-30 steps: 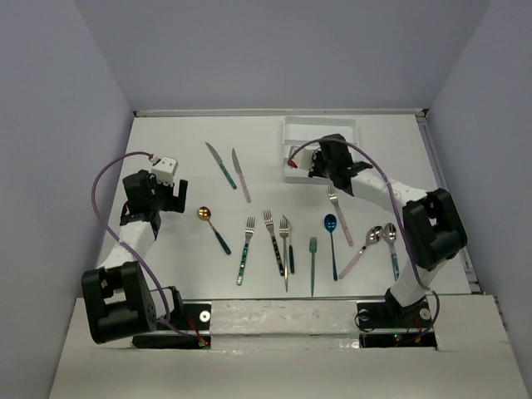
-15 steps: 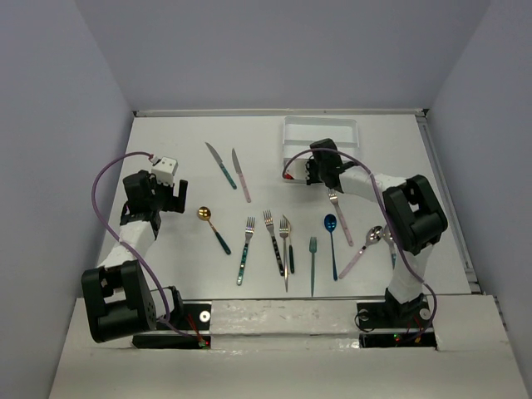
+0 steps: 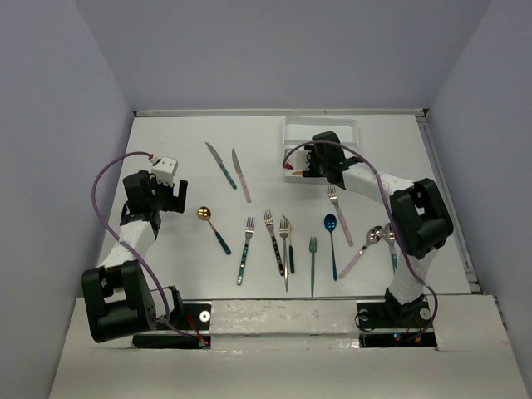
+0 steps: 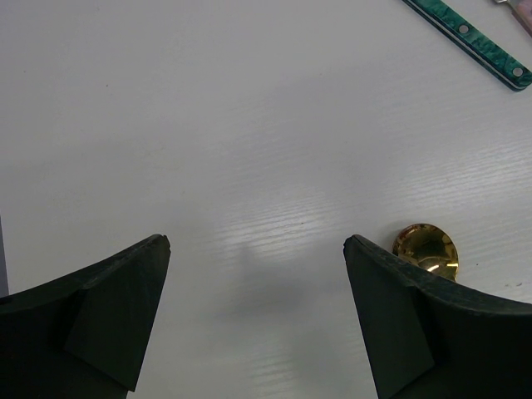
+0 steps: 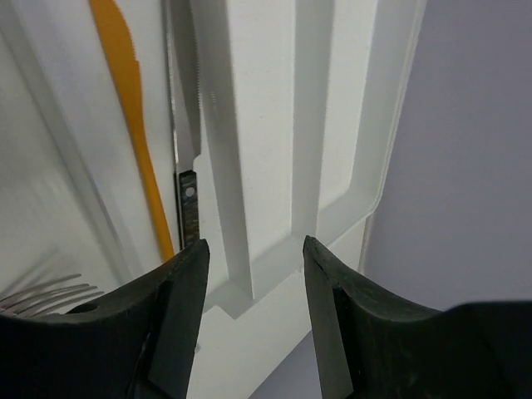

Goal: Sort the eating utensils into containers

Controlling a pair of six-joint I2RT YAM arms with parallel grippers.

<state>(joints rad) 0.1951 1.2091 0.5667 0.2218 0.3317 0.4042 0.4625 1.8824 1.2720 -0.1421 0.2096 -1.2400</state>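
Hovering over the white tray at the far edge of the worktop, right of middle, the right gripper is spread and empty. The nearest loose utensil, a pink-handled fork, lies just nearward, its long axis running far-to-near. The left gripper, also spread, sits by the left edge. No writing is legible.

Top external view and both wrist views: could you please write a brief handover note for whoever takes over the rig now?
Left end effector: open, empty, above the white table near the gold-bowled spoon.
Right end effector: open, empty, over the white plastic cutlery tray.
Done: orange knife and black-handled knife share one compartment.
To do: roughly a dozen forks, knives and spoons lie on the table.
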